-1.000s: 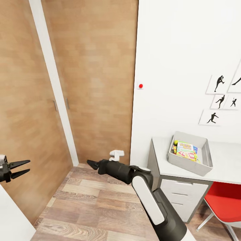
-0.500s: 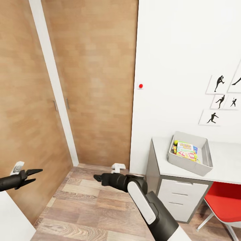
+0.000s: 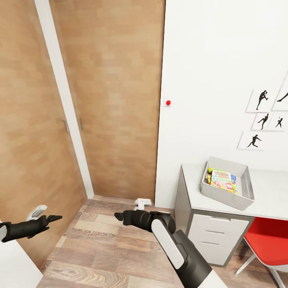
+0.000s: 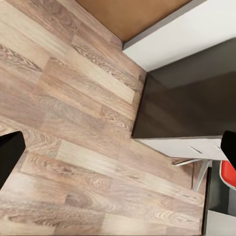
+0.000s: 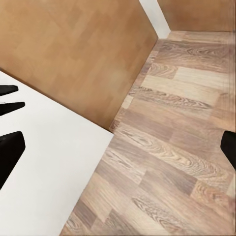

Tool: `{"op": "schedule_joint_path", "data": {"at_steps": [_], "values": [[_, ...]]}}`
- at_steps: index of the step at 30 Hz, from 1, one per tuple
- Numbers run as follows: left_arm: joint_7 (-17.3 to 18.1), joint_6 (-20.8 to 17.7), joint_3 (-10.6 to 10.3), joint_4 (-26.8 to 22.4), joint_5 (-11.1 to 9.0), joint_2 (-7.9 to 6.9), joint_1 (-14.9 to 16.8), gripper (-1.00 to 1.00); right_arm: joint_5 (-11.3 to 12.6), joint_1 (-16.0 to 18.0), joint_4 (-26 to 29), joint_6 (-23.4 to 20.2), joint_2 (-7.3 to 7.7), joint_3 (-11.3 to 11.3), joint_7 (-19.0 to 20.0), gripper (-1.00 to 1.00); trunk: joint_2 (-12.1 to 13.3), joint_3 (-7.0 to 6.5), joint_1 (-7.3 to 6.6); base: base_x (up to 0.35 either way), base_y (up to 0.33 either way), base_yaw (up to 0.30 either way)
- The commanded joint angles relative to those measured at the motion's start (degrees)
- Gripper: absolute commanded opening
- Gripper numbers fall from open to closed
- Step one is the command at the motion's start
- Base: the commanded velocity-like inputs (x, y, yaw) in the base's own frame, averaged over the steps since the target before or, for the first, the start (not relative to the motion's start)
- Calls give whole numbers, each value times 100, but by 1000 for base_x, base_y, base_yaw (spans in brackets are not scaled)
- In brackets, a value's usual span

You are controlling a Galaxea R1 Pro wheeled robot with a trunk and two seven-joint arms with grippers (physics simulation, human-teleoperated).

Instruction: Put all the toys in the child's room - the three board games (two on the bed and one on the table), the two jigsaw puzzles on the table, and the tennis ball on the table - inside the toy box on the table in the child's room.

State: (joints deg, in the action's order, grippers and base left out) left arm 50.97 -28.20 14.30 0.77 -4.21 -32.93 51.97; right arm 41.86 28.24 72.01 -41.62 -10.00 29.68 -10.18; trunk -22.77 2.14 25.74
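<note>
Two empty arms held low, toys packed in the toy box

Both arms hang low over the wooden floor (image 3: 112, 248), away from the table (image 3: 266, 196), a pose that suits travelling rather than reaching. The left gripper (image 3: 54, 219) points forward beside the wooden wardrobe doors (image 3: 108, 100), its jaws wide open and carrying nothing. The right gripper (image 3: 119, 217) also carries nothing. From the head view its jaws cannot be judged; the right wrist view shows dark fingertips (image 5: 10, 150) at opposite edges, which suggests they stand wide. The grey toy box (image 3: 245, 193) sits on the table near its corner, against the white wall. Inside lies a colourful printed board game (image 3: 221, 178) on top, with a small yellow-green tennis ball (image 3: 209, 171) in the box's far left corner. Anything beneath is hidden. A red chair (image 3: 268, 240) stands just under the table's edge.
</note>
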Motion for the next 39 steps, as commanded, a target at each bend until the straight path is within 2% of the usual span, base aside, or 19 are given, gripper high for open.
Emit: {"op": "schedule_joint_path", "data": {"at_steps": [1,5,7,8,13,16,23,29,34,37,39], "values": [[-146,34,2,9,-49,80,-55,100,-3,5,-44,-6,0,1,-95,100,-15,14,4,0,0,0],[-672,299,2,11,-52,353,-247,100,-186,0,-393,19,0,-2,-162,100,-15,14,4,0,0,0],[-880,408,2,11,-53,437,-307,100,-222,1,-532,62,0,1,-170,100,-15,14,4,0,0,0],[-1090,522,2,11,-53,510,-366,100,-244,0,-668,136,0,5,-176,100,-15,14,4,0,0,0],[-1674,852,2,11,-59,727,-528,100,-268,-1,-1153,465,3,9,-184,100,-15,14,4,0,0,0],[-2103,1119,2,11,-64,954,-659,100,-283,-2,-1669,784,12,15,-184,100,-15,14,4,0,0,0],[-2794,1502,2,11,-65,1295,-789,100,-288,-2,-2233,1187,15,27,-172,100,-15,14,4,0,0,0],[-3033,1593,3,11,-68,1388,-813,100,-289,-2,-2339,1260,18,28,-188,100,-15,14,4,0,0,0],[-3054,1710,7,11,-68,1403,-826,100,-396,-2,-2475,1275,14,17,-194,100,-15,14,4,0,0,0],[-2887,1711,31,4,-82,1352,-830,100,-448,-1,-2514,1278,13,8,-194,100,-15,14,4,0,0,0],[-2489,1676,46,-4,-84,1238,-831,100,-458,-1,-2524,1279,14,-8,-189,100,-15,14,4,0,0,0]]}}
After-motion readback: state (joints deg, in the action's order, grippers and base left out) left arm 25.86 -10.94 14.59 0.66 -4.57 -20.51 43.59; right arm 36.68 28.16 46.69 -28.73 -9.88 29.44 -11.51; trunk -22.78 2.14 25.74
